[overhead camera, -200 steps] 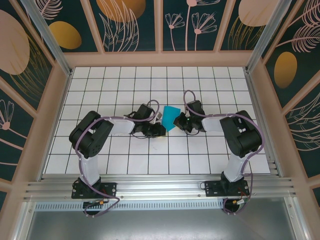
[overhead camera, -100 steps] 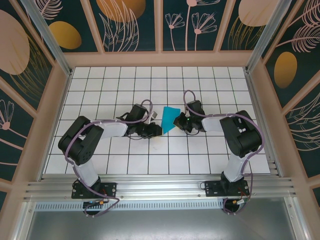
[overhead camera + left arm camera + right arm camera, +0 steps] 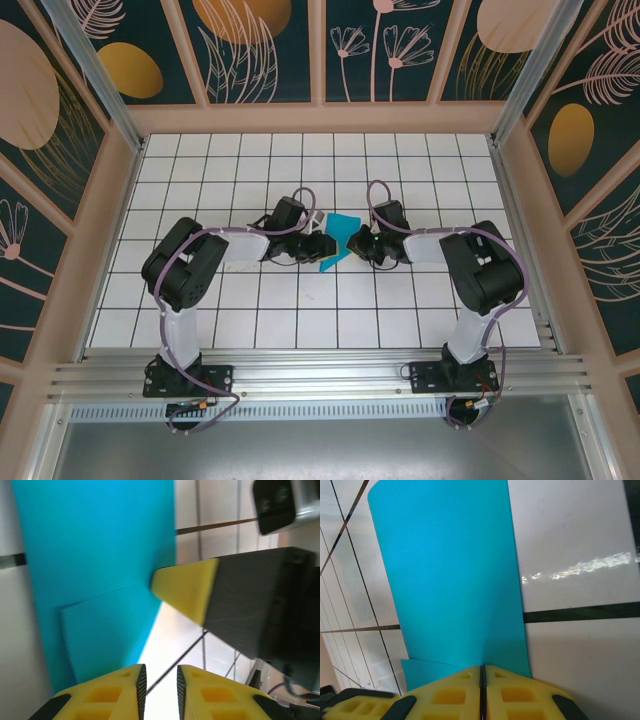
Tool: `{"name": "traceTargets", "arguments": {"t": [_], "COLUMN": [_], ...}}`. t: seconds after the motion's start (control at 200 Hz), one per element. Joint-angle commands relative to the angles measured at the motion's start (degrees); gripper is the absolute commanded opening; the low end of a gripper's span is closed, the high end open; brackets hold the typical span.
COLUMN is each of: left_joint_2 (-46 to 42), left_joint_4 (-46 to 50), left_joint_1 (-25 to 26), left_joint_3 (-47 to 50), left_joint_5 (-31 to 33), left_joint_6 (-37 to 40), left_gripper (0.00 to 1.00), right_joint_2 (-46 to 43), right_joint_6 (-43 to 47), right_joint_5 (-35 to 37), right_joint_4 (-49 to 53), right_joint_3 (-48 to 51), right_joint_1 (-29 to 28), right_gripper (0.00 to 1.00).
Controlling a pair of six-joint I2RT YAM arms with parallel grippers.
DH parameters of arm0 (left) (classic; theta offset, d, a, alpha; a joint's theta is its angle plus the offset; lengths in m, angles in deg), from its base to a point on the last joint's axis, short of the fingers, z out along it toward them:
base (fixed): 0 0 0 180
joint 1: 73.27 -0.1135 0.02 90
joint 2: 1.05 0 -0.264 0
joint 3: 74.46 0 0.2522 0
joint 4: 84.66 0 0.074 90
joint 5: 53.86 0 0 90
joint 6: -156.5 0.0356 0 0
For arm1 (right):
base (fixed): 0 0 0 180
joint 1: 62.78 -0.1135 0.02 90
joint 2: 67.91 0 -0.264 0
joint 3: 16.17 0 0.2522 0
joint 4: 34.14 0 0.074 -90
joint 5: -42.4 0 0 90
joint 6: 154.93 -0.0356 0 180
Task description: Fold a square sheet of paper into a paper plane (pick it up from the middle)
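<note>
Two grippers meet at the teal paper (image 3: 339, 238) mid-table. The right gripper (image 3: 481, 674) is clamped tight on its right edge. The left gripper (image 3: 161, 676), fingers barely parted and empty, moves just left of the paper, which runs far-to-near.

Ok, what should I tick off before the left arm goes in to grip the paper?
1. Right fingers shut on the paper's edge: ok.
2. Left fingers slightly apart, gap empty: ok.
3. Paper lined up with the left fingers' gap: not ok, it sits off to one side.
4. Left and right fingers clear of each other: ok.
5. Paper flat on the table or lifted: cannot tell.
</note>
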Motion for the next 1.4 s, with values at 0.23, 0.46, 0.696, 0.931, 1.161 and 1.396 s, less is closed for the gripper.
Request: {"name": "traceTargets", "arguments": {"t": [0.23,0.46,0.696,0.931,1.161,1.396], "left_joint_2": [1.2,1.2,1.3,1.4,1.9,1.8], "left_joint_4": [7.7,7.8,7.6,9.2,10.7,11.7], "left_joint_1": [-0.4,-0.5,-0.4,-0.4,-0.5,-0.5], "left_joint_3": [-0.5,0.0,-0.3,0.3,1.5,1.6], "left_joint_5": [12.3,12.2,11.5,12.7,14.5,15.6], "left_joint_6": [5.2,5.7,5.7,7.1,8.4,9.3], "left_gripper": [0.18,0.16,0.15,0.11,0.08,0.08], "right_joint_2": [-5.2,-8.5,-2.7,2.5,2.1,2.4], "right_joint_6": [1.6,1.4,0.6,1.7,2.4,4.6], "right_joint_5": [2.9,-1.1,-2.3,3.3,4.4,4.2], "right_joint_4": [3.5,-1.3,-3.2,1.3,2.9,4.7], "right_joint_3": [1.1,3.1,1.1,-1.6,-2.3,-4.2], "right_joint_1": [-0.2,-1.3,-4.2,-4.1,-2.0,0.5], "right_gripper": [0.17,0.12,0.08,0.08,0.1,0.11]}}
